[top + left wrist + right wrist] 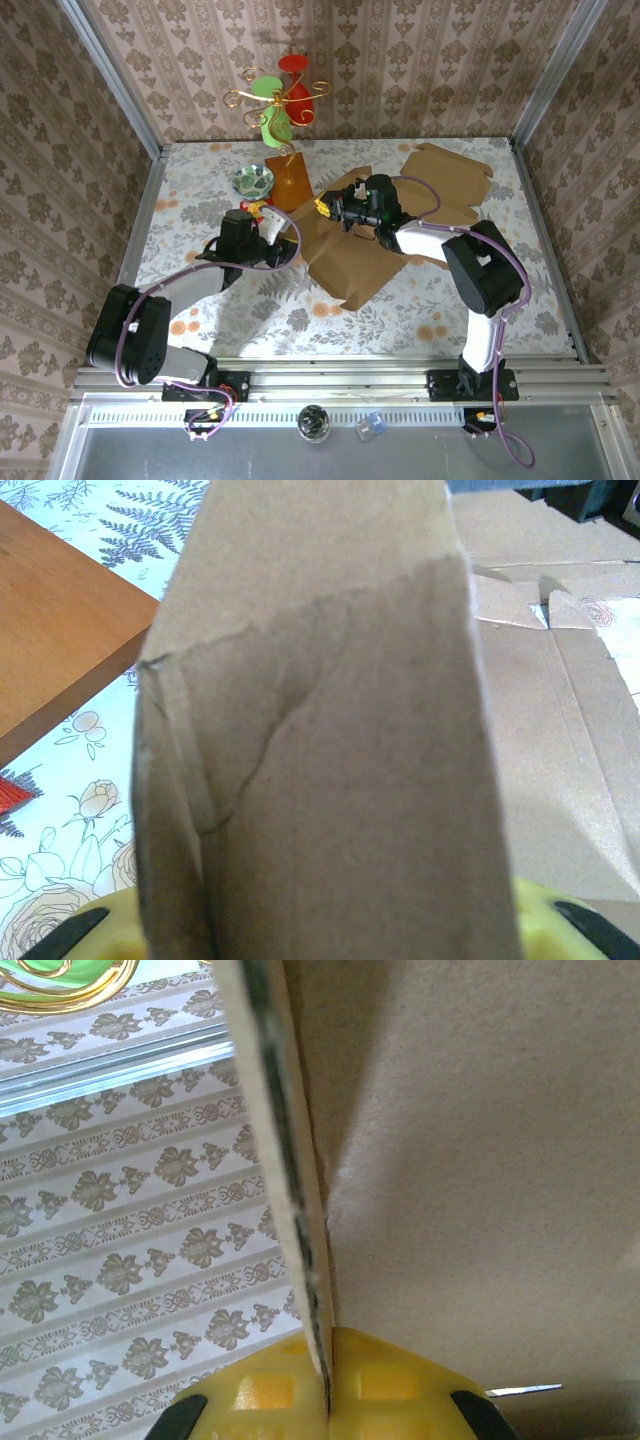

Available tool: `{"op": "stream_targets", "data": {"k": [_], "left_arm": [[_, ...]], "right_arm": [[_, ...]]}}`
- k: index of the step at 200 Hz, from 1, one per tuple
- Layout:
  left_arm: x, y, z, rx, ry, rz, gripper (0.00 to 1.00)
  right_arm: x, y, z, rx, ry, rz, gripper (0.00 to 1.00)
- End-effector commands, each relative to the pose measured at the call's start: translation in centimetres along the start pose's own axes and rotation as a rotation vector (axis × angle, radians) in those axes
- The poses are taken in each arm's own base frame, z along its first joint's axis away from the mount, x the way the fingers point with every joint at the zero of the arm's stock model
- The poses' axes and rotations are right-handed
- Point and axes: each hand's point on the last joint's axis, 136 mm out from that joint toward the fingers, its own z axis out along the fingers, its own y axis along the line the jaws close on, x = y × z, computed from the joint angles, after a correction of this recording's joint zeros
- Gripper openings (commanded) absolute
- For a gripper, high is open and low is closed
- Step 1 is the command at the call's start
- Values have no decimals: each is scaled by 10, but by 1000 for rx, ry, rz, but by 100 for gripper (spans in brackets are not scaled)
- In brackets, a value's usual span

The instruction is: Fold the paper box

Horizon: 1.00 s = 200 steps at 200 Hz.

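Box [350,262] lies mostly flat, mid-bench [250,312], with a hand on it from each side.
Right hand [328,1400] is clamped on the edge of a raised panel. Left hand [262,214] has an upright, creased flap between its fingers; whether it pinches the flap I cannot tell. An orange block [288,182] stands near the box's far-left corner.

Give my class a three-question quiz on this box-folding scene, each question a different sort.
1. True or false: the right gripper is shut on an edge of the paper box.
2. In the top view, what sits just left of the orange block? A) small bowl B) mug C) scissors
3. Fill in: in the left wrist view, a cardboard flap stands between the ____ fingers of the left gripper.
Key: 1 true; 2 A; 3 yellow.
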Motion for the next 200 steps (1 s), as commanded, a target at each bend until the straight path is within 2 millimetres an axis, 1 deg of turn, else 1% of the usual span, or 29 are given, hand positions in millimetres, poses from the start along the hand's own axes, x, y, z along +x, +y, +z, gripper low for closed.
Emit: {"op": "stream_targets", "data": {"k": [1,20,57,75,104,123,145,162,170,176,183,200], "left_arm": [[-12,-9,-1,45,-45,7,40],[-10,-14,-4,68,-43,6,44],[0,-19,-7,80,-27,-8,52],[2,-19,-6,83,-24,-17,52],[0,-19,-7,83,-35,-24,53],[3,-18,-11,72,-31,-33,54],[3,-13,-22,36,-48,-63,55],[3,1,-33,-40,-54,-107,56],[0,4,-40,-48,-78,-130,58],[-4,6,-45,-55,-98,-147,62],[-8,7,-51,-60,-117,-168,63],[-23,4,-65,-52,-160,-227,65]], "right_arm": [[2,-6,4,-21,15,-32,0],[-2,-8,5,-36,17,-38,0],[-10,-2,5,-112,41,-80,0],[-9,2,8,-159,59,-93,0],[-10,0,7,-171,52,-110,0],[-11,1,6,-178,50,-106,0],[-9,2,5,-150,57,-95,0],[-7,2,2,-120,55,-82,0],[-6,2,0,-115,50,-81,0],[-6,1,-1,-105,47,-75,0],[-6,0,-2,-96,43,-69,0],[-6,3,-4,-99,35,-63,0]]}}
